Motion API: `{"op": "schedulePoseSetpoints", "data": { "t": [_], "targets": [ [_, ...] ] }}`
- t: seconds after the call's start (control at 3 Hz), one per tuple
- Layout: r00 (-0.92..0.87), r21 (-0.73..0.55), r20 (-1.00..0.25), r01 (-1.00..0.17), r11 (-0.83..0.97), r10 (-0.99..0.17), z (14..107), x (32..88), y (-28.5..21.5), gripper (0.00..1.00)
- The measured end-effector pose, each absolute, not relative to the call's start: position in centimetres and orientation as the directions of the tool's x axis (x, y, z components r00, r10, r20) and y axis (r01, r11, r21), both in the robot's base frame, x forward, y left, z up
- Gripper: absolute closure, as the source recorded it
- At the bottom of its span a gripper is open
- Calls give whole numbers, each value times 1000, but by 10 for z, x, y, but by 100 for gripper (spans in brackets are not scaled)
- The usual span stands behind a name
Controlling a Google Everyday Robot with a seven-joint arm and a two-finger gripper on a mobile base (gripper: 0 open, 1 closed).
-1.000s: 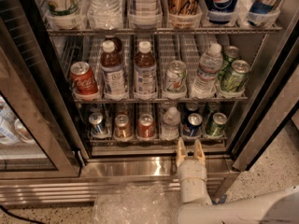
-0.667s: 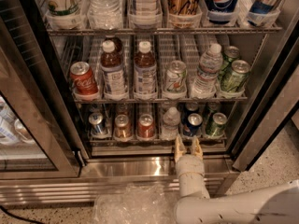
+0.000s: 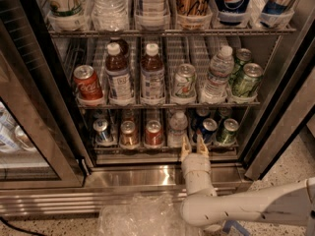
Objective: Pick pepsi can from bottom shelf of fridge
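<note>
My gripper point(image 3: 193, 148) is down low at the front edge of the bottom shelf point(image 3: 123, 150), right of the middle, with the pale arm point(image 3: 197, 177) reaching to it from the right. Its fingers point(image 3: 184, 147) point up and into the fridge point(image 3: 280, 92); they are spread apart and grasp nothing. The pepsi can point(image 3: 207, 129) stands upright near the shelf's front edge toward the right end, dark blue with a silver top, just above and a little right of my gripper. My right finger ends close under the can's lower left side, and I cannot tell whether it touches. Just left of the can is a water bottle point(image 3: 177, 128), above my left finger. A green can point(image 3: 227, 131) stands beside the pepsi can on the right, nearest the front right corner. Further left along the front edge are a red can point(image 3: 153, 132), a copper can point(image 3: 129, 133) and a pale blue can point(image 3: 103, 130) by the front left corner. On the rack above stand tea bottles point(image 3: 119, 75) and a coke can point(image 3: 87, 82). Crumpled clear plastic point(image 3: 142, 218) lies on the floor before the fridge.
</note>
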State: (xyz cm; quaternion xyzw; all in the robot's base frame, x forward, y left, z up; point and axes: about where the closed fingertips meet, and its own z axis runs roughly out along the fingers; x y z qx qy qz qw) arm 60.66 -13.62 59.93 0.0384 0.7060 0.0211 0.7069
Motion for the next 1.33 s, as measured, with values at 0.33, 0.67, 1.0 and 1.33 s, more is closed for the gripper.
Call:
{"op": "schedulePoseSetpoints", "data": {
  "t": [0.33, 0.67, 1.0, 1.33],
  "targets": [
    [13, 69, -998, 39, 997, 69, 604, 628, -142, 46],
    [23, 70, -997, 42, 997, 69, 607, 632, -140, 45],
    [40, 87, -996, 55, 995, 85, 613, 631, -138, 46],
    [49, 124, -991, 58, 991, 121, 615, 630, -137, 45]
  ]
}}
